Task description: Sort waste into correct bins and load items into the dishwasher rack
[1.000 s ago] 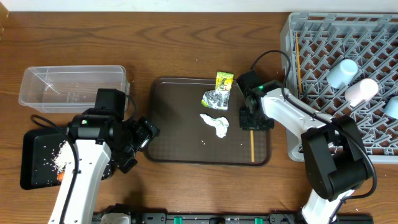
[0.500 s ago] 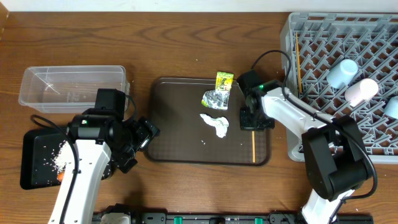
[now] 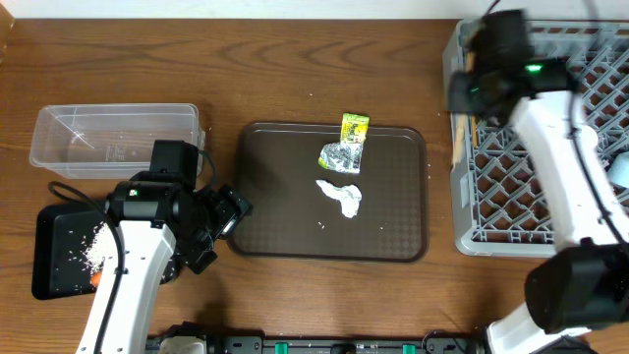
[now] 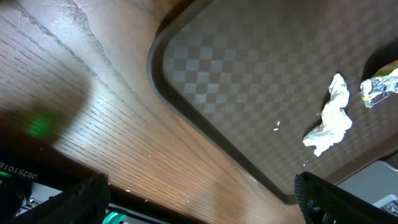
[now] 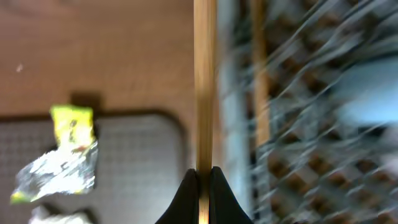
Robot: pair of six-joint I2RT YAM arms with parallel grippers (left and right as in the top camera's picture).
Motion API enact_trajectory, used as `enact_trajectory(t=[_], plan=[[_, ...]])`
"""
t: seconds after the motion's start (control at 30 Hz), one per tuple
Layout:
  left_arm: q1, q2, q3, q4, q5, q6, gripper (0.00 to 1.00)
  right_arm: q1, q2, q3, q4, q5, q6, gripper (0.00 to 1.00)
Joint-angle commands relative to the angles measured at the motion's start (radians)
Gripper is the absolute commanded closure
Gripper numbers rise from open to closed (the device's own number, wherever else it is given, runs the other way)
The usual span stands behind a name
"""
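My right gripper [image 3: 462, 103] is shut on one wooden chopstick [image 3: 456, 149] and holds it over the left edge of the grey dishwasher rack [image 3: 511, 236]. In the right wrist view the gripper [image 5: 204, 180] pinches the chopstick [image 5: 204, 81], and a second chopstick [image 5: 260, 81] lies in the rack [image 5: 311, 124]. The yellow-green wrapper [image 3: 355, 126], silver foil [image 3: 341, 155] and white tissue [image 3: 341, 197] lie on the brown serving tray [image 3: 285, 231]. Rice [image 3: 98, 251] and the carrot [image 3: 95, 278] are in the black tray [image 3: 54, 256]. My left gripper [image 3: 221, 228] is open and empty.
The clear tub [image 3: 113, 138] stands behind the black tray at the left. A light-blue cup [image 3: 619, 167] shows at the rack's right edge. The left wrist view shows the brown tray's corner [image 4: 249, 74], the tissue [image 4: 329, 118] and the foil [image 4: 380, 87]. The plate is out of view.
My right gripper has lifted the chopstick off the brown tray's right side and carried it up and right to the rack's left edge. The left arm has not moved.
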Motion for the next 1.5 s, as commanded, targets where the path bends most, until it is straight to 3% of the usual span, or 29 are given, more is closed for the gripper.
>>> enact_trajectory(t=[0.0,0.23,0.6,0.67,0.73,0.83,0.9,1.03,1.37,1.4,1.47], plan=[[-0.003,0.003,0.005,-0.002,-0.014,-0.006,0.02,-0.058,0.016,0.002,0.021,0.004,-0.149,0.99],[-0.003,0.003,0.005,-0.003,-0.014,-0.006,0.02,-0.153,0.062,0.001,0.129,-0.08,-0.15,0.99],[-0.003,0.003,0.005,-0.003,-0.014,-0.006,0.02,-0.138,0.149,0.001,0.168,-0.109,-0.152,0.97],[-0.003,0.003,0.005,-0.003,-0.014,-0.006,0.02,-0.137,0.15,0.001,0.163,-0.108,-0.152,0.87],[-0.003,0.003,0.005,-0.002,-0.014,-0.006,0.02,-0.137,0.149,0.001,0.158,-0.108,-0.152,0.68],[-0.003,0.003,0.005,-0.003,-0.014,-0.006,0.02,-0.137,0.15,0.001,0.146,-0.105,-0.152,0.31],[-0.003,0.003,0.005,-0.002,-0.014,-0.006,0.02,-0.137,0.149,0.001,0.134,-0.106,-0.151,0.18],[-0.003,0.003,0.005,-0.002,-0.014,-0.006,0.02,-0.136,0.148,0.002,0.109,-0.122,-0.128,0.15],[-0.003,0.003,0.005,-0.002,-0.014,-0.006,0.02,-0.063,0.093,0.002,0.041,-0.541,-0.129,0.17],[-0.003,0.003,0.005,-0.002,-0.013,-0.006,0.02,-0.043,0.093,0.002,0.03,-0.543,-0.122,0.16],[-0.003,0.003,0.005,-0.002,-0.014,-0.006,0.02,-0.002,0.097,0.001,0.019,-0.513,-0.09,0.01]])
